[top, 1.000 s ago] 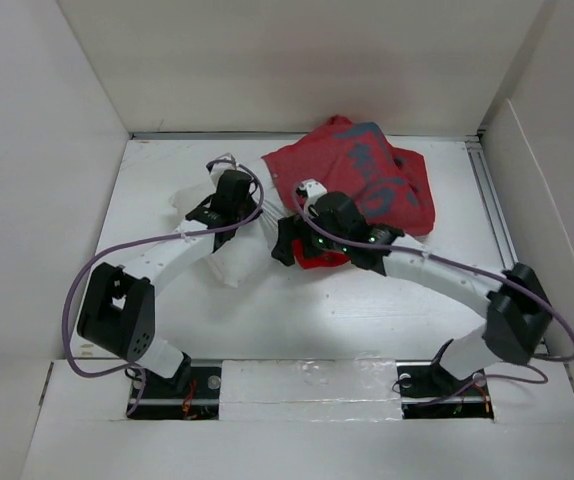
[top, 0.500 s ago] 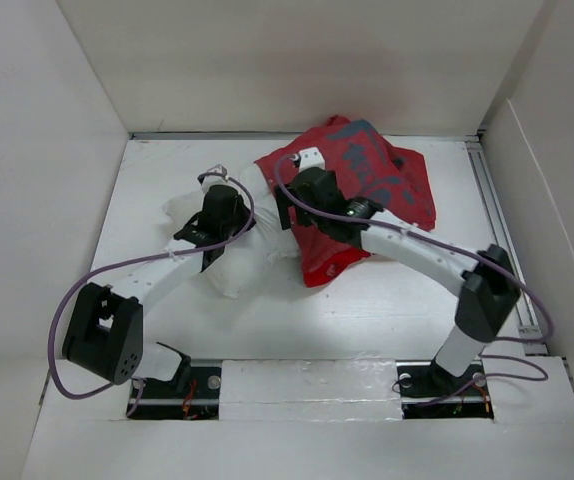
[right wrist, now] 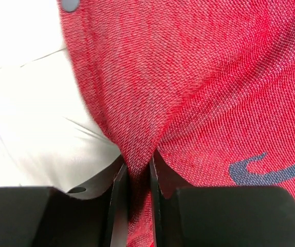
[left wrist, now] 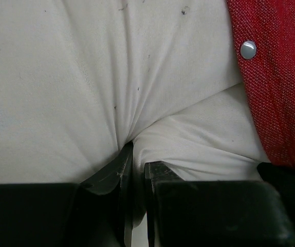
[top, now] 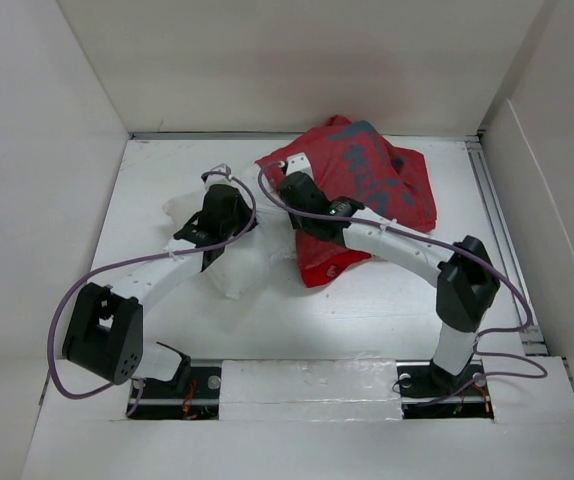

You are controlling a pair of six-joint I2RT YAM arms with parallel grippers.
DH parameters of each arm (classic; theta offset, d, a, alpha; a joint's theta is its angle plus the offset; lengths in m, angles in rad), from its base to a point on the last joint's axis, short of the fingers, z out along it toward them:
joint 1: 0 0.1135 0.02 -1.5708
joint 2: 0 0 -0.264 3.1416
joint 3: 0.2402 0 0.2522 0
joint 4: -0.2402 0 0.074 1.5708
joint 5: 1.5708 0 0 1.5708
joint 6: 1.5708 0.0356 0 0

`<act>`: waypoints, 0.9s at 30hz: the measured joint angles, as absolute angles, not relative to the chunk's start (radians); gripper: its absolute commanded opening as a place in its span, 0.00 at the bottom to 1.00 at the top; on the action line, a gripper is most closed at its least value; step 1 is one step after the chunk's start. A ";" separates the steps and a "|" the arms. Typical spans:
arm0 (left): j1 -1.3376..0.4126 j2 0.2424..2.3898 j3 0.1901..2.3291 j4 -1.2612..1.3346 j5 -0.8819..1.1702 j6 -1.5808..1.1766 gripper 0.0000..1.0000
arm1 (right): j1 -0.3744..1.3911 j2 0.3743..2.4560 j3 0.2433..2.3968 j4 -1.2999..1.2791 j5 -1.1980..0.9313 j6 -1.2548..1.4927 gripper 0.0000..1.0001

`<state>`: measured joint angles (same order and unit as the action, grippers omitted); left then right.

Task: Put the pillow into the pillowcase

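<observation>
Two grippers: the left gripper is pinched together on a fold of the pillow; the right gripper is clamped on a ridge of the pillowcase, with red cloth bunched between its fingers.
Pillow: it lies on the table under and ahead of the left gripper. Its white bulk spreads to both sides of the fingertips.
Pillowcase: it is heaped beyond and to the right of the right gripper. Its hem, set with a metal snap, overlaps the pillow just to the right of the left gripper.
Step in hand: by the look of it, feeding the pillow's leading end into the red mouth.
Doing it well: the right gripper should pull the hem back over the stuffing while the left drives the pillow forward. Both pinches are shallow, so slow, opposed pulls seem wise. The left must push cloth and filling together, not cloth alone.
Heading: seen from above, the pillow's long axis appears to run from the left gripper's side toward the right gripper, with the leading end at the case. The overlap hides how far it is in.
Case mouth: it appears to face the left gripper, with the closed end away beyond the right.
</observation>
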<state>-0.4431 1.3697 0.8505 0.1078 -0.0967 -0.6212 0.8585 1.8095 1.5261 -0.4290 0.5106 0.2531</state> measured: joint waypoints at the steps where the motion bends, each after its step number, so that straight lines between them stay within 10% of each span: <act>1: -0.443 1.370 0.850 0.108 -0.096 -0.621 0.00 | 0.865 1.810 1.533 -0.437 0.517 0.249 0.19; 3: -0.441 1.370 0.850 0.109 -0.086 -0.620 0.00 | 0.878 1.808 1.549 -0.453 0.521 0.233 0.00; 14: -0.435 1.370 0.895 0.082 -0.034 -0.598 0.00 | 0.881 1.807 1.709 -0.529 0.442 0.173 0.11; 22: -0.434 1.370 0.904 0.084 0.010 -0.593 0.00 | 0.831 1.817 1.731 -0.537 0.256 0.145 0.00; 27: -0.430 1.395 1.015 0.052 0.059 -0.590 0.00 | 0.793 2.014 2.152 -0.683 0.051 0.115 0.00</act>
<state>-0.4297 1.3949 1.0149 0.0521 0.0593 -0.5896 0.7925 2.0144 2.1521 -0.6834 0.0505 0.1150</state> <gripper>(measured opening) 0.053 0.064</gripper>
